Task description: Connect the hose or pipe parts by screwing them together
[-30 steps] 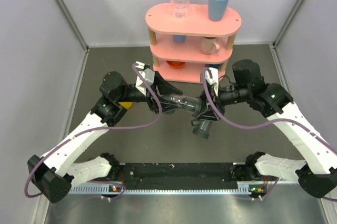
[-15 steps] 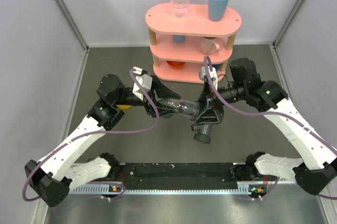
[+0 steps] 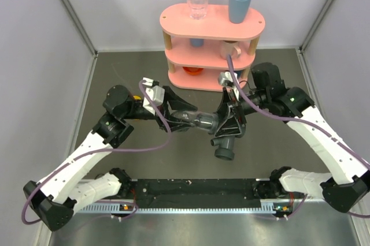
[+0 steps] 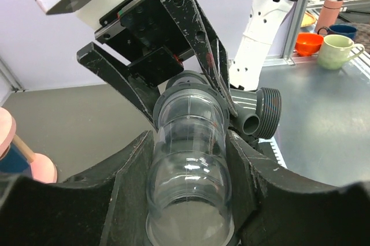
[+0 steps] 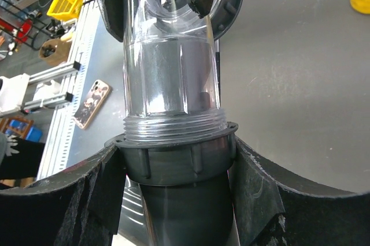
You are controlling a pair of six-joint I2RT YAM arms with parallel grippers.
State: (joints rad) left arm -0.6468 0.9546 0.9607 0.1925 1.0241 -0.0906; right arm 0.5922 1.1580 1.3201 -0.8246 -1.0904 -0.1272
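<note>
tube (image 5: 170, 73) top cut off at frame edge, T-fitting (image 5: 176, 165) body cropped below

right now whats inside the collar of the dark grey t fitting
The threaded end of the translucent tube sits in the collar of the T fitting, some threads showing above the rim. How deep it goes, the collar hides.

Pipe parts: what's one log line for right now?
left claw: shut on clear tube | right claw: shut on T fitting | tube end in fitting collar, threads showing

Glass (image 3: 198, 2) and blue cup (image 3: 239, 4) top pink shelf (image 3: 217, 19).
</note>
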